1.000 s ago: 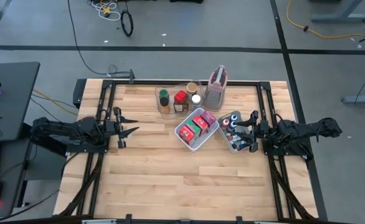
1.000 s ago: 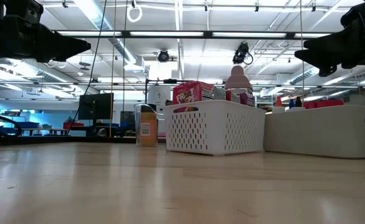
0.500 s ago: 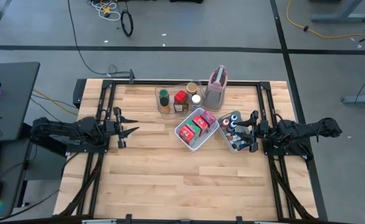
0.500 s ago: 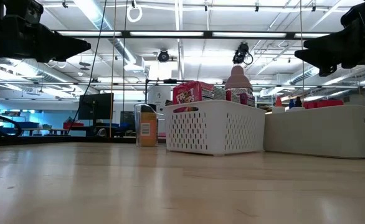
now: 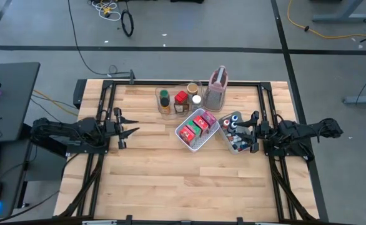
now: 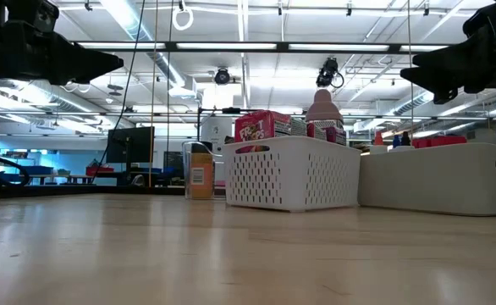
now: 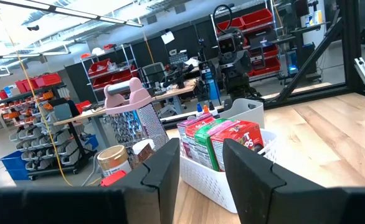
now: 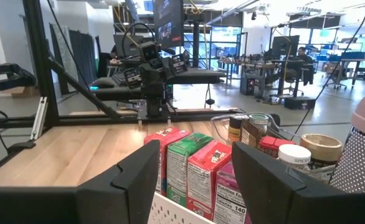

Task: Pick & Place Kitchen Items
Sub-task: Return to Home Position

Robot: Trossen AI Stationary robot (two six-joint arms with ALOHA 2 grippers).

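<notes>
Nothing has shifted since a second ago: both arms sit exactly where they were, and every item is in the same spot.

I've got the left gripper (image 5: 132, 125) hanging over the left side of the wooden counter (image 5: 170, 181), well apart from all the goods. From its wrist camera its fingers (image 7: 167, 168) are parted, with a clear gap between them and nothing held.

Over on the right, the right gripper (image 5: 244, 132) hovers at the grey tray (image 5: 222, 135). Its fingers (image 8: 263, 174) are spread too, and empty.

Now the kitchen items. The small red, green and pink boxes (image 5: 198, 125) stand upright, packed side by side in the white mesh basket (image 5: 192, 144), which sits at an angle near the middle of the counter. Just beside it on the right, the grey tray carries the small bottles (image 5: 233, 122) with coloured caps. Behind the basket, toward the far edge, the clear bin (image 5: 158, 103) holds the spice jars (image 5: 181, 99), lids dark, red and white. A pink-handled grater (image 5: 217, 90) stands upright just right of that bin.

From table height, the basket is in mid-frame with the red box tops poking above its rim and the grater's pink handle rising behind them.
</notes>
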